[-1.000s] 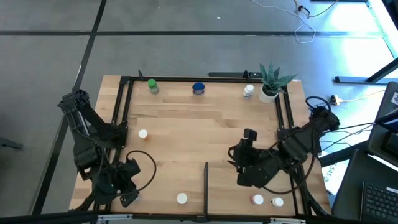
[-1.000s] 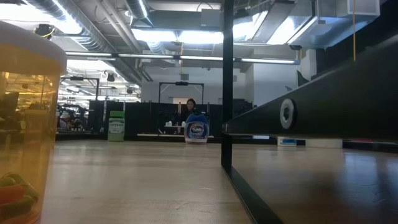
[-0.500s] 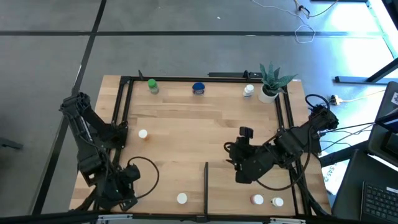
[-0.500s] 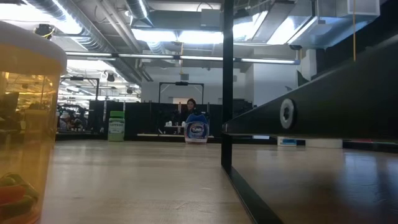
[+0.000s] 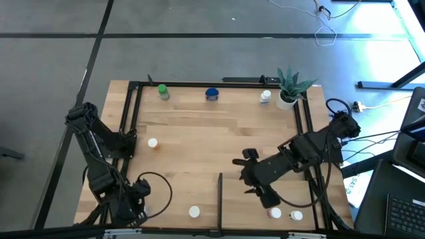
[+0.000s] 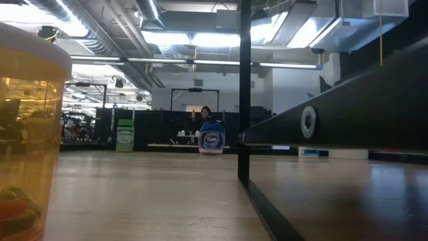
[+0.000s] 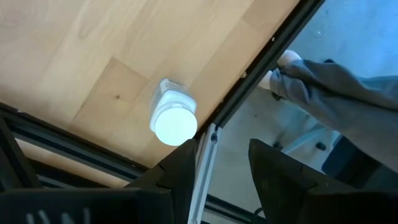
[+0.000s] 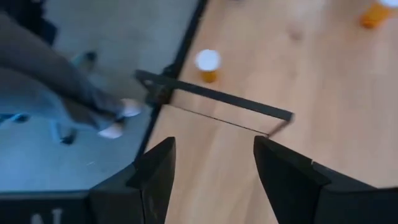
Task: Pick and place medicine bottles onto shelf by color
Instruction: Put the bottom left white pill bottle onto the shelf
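Two white-capped bottles [image 5: 274, 213] stand upright at the shelf's [image 5: 199, 133] near edge, just right of your right gripper [image 5: 254, 178], open and empty; the left gripper [image 5: 129, 206] waits part-open at the near-left corner, holding nothing.

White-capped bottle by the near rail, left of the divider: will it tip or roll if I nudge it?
The white-capped bottle stands upright on smooth wood, so a low push would probably slide it. A high push might topple it. Being round, it would then likely roll, perhaps as far as the black rail beside it.
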Motion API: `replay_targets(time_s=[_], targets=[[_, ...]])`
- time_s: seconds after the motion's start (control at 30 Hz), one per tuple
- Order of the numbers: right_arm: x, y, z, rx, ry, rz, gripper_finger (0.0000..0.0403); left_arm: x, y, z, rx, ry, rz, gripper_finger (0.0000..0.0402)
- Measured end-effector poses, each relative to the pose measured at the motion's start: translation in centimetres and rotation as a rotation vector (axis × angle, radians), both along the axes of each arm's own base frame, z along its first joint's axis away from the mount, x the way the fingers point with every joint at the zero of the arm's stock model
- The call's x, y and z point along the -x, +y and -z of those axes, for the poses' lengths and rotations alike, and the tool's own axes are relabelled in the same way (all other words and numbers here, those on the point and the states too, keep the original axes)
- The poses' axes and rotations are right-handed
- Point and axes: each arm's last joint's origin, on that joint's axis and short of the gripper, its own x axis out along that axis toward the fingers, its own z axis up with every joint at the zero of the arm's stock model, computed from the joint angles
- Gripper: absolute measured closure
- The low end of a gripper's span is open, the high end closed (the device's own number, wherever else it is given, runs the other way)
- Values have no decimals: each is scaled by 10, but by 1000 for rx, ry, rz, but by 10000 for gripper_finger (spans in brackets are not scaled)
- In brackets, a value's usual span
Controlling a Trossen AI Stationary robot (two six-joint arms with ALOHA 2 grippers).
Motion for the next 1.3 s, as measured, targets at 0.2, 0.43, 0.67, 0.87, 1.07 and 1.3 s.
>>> replay_targets(time_s=[0.2, 0.43, 0.67, 0.87, 1.07, 1.3], targets=[[-2, -2, -1, -4, -9, -68, 185, 0, 0, 0, -2, -2, -2, 258], [-2, -2, -1, 51, -44, -144, 185, 1, 2, 1, -19, 8, 0, 261], [-2, -2, 0, 50, -43, -143, 185, 2, 2, 1, -31, 14, 3, 262], [-2, -2, 0, 51, -43, -144, 185, 3, 2, 1, -31, 14, 7, 262], [-2, -2, 0, 52, -43, -144, 185, 3, 2, 1, -31, 14, 7, 262], [-2, -2, 0, 52, -44, -145, 185, 3, 2, 1, -49, -10, 59, 262]])
